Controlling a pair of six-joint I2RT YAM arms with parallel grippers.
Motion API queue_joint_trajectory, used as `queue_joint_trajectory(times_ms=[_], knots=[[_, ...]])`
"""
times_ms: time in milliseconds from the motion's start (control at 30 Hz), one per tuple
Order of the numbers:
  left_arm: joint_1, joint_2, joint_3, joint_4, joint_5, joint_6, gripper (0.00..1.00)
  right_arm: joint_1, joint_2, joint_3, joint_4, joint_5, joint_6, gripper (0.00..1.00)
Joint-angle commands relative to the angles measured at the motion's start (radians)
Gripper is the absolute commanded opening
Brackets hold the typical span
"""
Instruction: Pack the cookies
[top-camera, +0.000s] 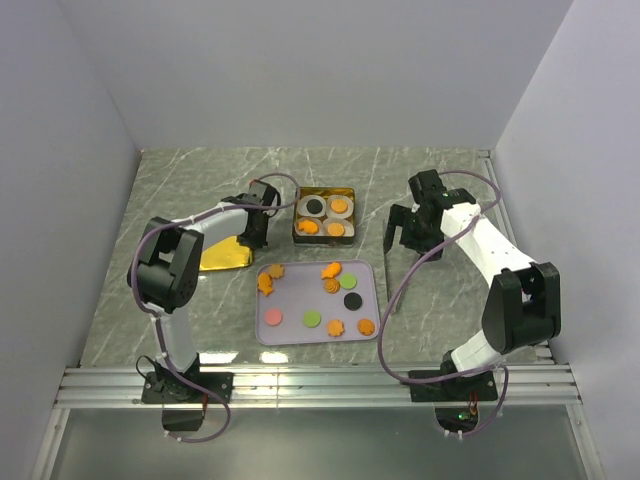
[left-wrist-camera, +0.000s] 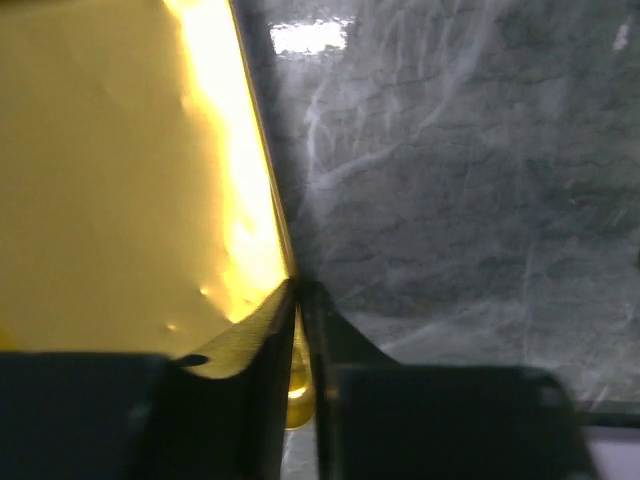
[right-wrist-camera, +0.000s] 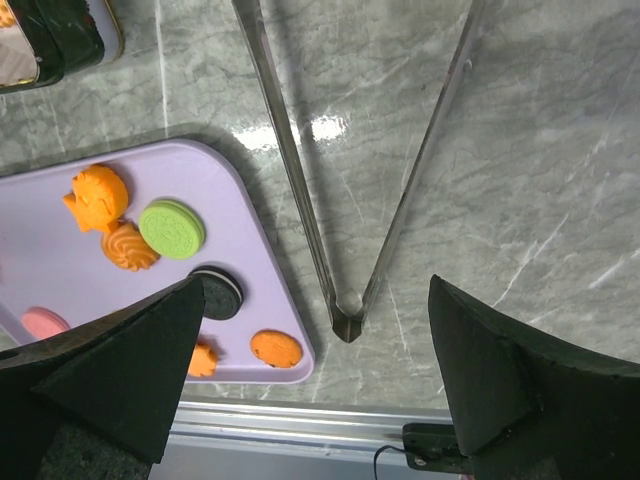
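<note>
Several cookies, mostly orange (top-camera: 330, 271) with two green (top-camera: 311, 318), a black (top-camera: 352, 299) and a pink one (top-camera: 273, 317), lie on a purple tray (top-camera: 300, 300). An open tin (top-camera: 325, 190) behind it holds white paper cups with cookies in them (top-camera: 341, 206). My left gripper (top-camera: 256, 236) is shut on the rim of the tin's gold lid (top-camera: 222, 260), which fills the left part of the left wrist view (left-wrist-camera: 120, 180). My right gripper (top-camera: 404, 232) is open and empty above metal tongs (top-camera: 392, 278). The right wrist view shows the tongs (right-wrist-camera: 345, 322) between my fingers (right-wrist-camera: 130, 370) and the tray's corner (right-wrist-camera: 255, 240).
The tongs lie on the marble table just right of the tray, hinge end toward the near edge. A metal rail (top-camera: 320, 385) runs along the table's near edge. White walls stand at the back and both sides.
</note>
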Motion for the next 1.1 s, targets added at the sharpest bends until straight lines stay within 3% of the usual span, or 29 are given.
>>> queue_joint_trajectory(times_ms=[0, 67, 433, 567, 667, 833, 933, 1033, 1067], knots=[[0.011, 0.019, 0.032, -0.027, 0.019, -0.004, 0.12, -0.007, -0.006, 0.04, 0.018, 0.0, -0.01, 0.99], [0.013, 0.01, 0.035, -0.031, 0.03, -0.009, 0.01, -0.007, -0.015, 0.036, 0.016, 0.0, -0.01, 0.99], [0.07, -0.22, 0.126, -0.111, 0.074, -0.083, 0.0, -0.007, -0.077, 0.123, -0.024, -0.006, -0.027, 0.99], [0.077, -0.354, 0.176, -0.114, 0.2, -0.083, 0.0, -0.006, -0.12, 0.191, -0.008, -0.087, -0.037, 0.99], [0.077, -0.454, 0.176, -0.064, 0.394, -0.104, 0.0, -0.009, -0.156, 0.214, 0.068, -0.273, -0.019, 1.0], [0.084, -0.598, 0.138, 0.091, 0.861, -0.277, 0.0, -0.007, -0.175, 0.157, 0.355, -0.772, 0.134, 1.0], [0.085, -0.726, 0.072, 0.226, 1.025, -0.424, 0.0, -0.007, -0.207, 0.062, 0.652, -0.935, 0.329, 1.0], [0.085, -0.844, 0.003, 0.389, 1.12, -0.574, 0.0, -0.004, -0.219, -0.005, 0.904, -1.003, 0.504, 1.0], [0.085, -0.885, -0.018, 0.524, 1.148, -0.627, 0.0, -0.001, -0.219, -0.018, 0.976, -1.031, 0.541, 1.0]])
